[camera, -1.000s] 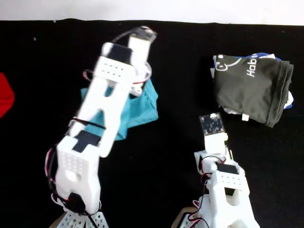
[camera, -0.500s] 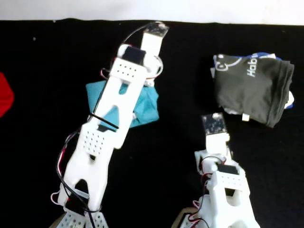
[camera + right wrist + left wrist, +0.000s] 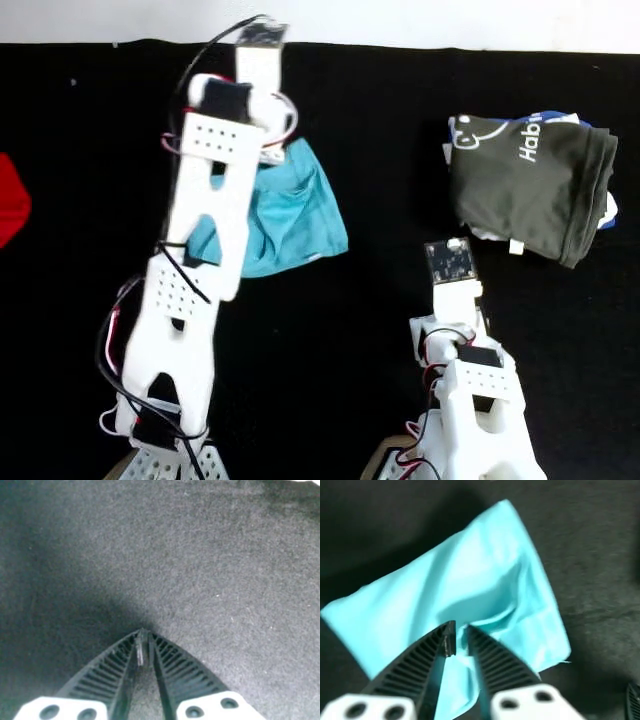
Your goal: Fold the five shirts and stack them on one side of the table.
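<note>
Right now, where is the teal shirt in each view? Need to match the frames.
High: teal shirt left of centre, partly under the left arm.
Left wrist: teal shirt spread beneath the left gripper, whose jaws pinch a fold.
Right wrist: bare black table cloth under the right gripper.
Shared landmark: that black table cloth, around the shirt too.

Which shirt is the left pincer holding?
The teal shirt, mid-table in the left pincer; the dark shirt lies folded at the right, the red one at the left edge.
</note>
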You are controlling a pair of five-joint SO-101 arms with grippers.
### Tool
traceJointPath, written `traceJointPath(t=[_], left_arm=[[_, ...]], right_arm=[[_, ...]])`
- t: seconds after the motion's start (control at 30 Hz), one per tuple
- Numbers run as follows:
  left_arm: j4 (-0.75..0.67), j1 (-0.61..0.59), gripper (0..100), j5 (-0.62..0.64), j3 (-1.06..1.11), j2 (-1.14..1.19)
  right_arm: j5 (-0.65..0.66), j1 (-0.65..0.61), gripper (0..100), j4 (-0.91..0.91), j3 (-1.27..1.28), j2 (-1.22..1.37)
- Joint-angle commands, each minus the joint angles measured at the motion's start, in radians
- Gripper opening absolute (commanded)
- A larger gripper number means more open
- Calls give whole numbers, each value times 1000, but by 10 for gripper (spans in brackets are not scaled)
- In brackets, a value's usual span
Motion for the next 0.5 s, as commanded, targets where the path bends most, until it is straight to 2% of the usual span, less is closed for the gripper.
traceJointPath(t=[0.0, 0.17, 0.37, 0.47], left_arm=[[14, 21, 8, 8, 108, -22], [12, 124, 9, 9, 236, -22], [14, 308, 9, 9, 243, -28], [15, 346, 9, 11, 229, -47]], right_arm=[[-15, 7, 5, -22, 7, 4], [-15, 7, 5, -22, 7, 4], [-15, 7, 5, -22, 7, 4], [-17, 7, 5, -22, 7, 4]])
